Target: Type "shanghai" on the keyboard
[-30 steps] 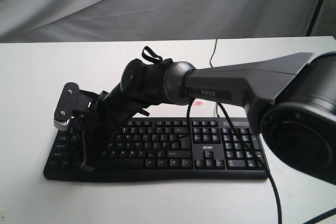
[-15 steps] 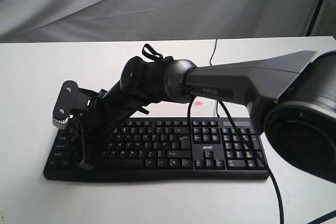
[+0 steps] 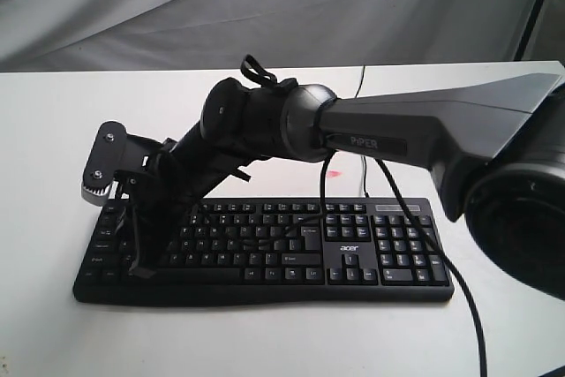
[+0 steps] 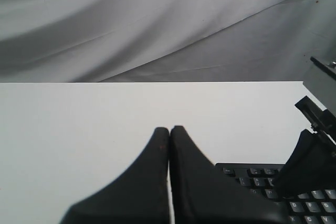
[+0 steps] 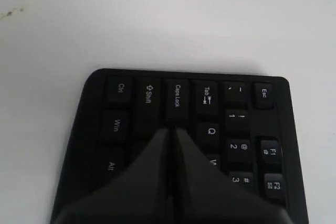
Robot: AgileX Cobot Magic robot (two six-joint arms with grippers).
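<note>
The black keyboard (image 3: 353, 249) with white legends and an "acer" logo lies across the white table. My right arm reaches across it to its left end. The right gripper (image 3: 139, 267) is shut with nothing in it and points down at the left letter keys. In the right wrist view its tips (image 5: 170, 129) sit just below the Caps Lock key (image 5: 177, 96), beside Q, just above the keyboard (image 5: 236, 90). My left gripper (image 4: 169, 129) is shut and empty over bare table, with the keyboard's corner (image 4: 257, 172) beside it. The exterior view does not show the left gripper.
The keyboard's thin black cable (image 3: 357, 86) runs toward the back of the table. The right arm's own cable (image 3: 422, 249) drapes over the number pad. A small pink mark (image 3: 334, 176) lies behind the keyboard. Grey cloth (image 3: 265, 6) hangs behind the table.
The right arm's wrist has lifted a little. Its shut fingertips have risen slightly over the keyboard's left keys.
</note>
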